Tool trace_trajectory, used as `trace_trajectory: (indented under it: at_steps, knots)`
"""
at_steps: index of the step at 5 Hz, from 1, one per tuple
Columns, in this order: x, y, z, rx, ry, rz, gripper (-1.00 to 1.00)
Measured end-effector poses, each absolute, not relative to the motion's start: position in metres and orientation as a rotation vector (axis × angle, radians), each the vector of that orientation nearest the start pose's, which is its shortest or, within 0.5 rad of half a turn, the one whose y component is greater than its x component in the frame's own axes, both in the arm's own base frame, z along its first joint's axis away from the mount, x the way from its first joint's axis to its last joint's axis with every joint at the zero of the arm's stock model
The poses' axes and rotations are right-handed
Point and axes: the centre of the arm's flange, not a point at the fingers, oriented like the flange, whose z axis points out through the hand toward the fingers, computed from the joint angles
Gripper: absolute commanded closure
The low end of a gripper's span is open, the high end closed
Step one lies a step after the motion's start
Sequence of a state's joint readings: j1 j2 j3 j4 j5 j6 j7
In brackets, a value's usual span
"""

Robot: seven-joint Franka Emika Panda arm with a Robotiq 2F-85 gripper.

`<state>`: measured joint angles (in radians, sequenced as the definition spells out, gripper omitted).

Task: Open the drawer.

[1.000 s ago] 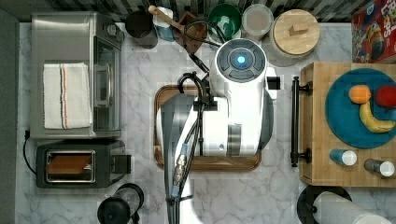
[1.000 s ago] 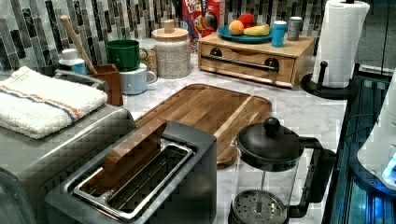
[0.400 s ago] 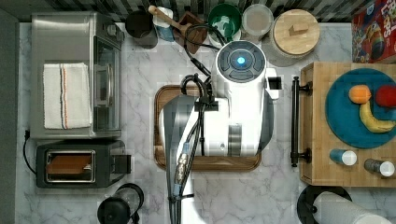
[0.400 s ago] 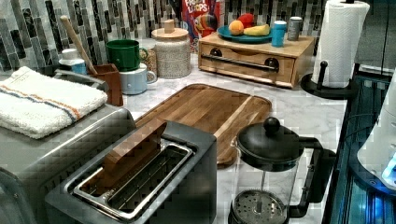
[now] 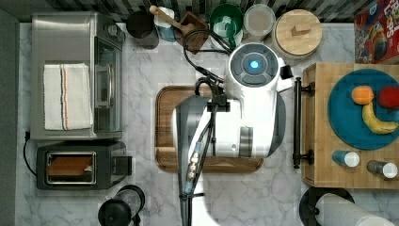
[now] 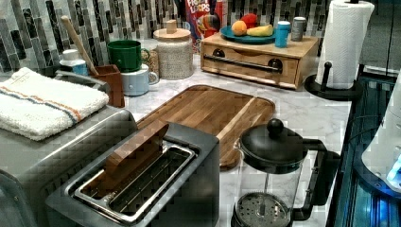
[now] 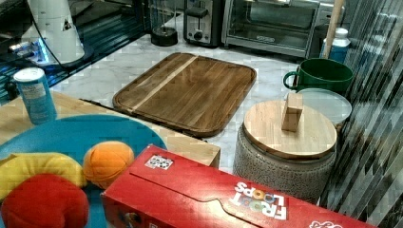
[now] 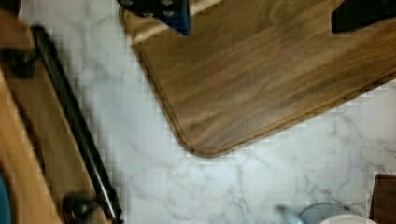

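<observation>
Drawer (image 6: 253, 64) sits shut, while the hand's (image 8: 261, 11) cropped fingertips hang apart over the cutting board (image 8: 261, 79).

The white arm (image 5: 244, 117) is bent over, its jaws spread apart.
</observation>
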<state>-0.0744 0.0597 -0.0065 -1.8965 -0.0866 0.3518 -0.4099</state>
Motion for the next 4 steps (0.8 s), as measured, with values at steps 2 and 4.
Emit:
trace_trajectory:
  at_steps: [2, 4]
  knots:
    - [0.561, -0.108, 0.454, -3.305, 0.368, 0.074, -1.00]
    - [0.568, -0.146, 0.429, -3.327, 0.119, -0.096, -1.00]
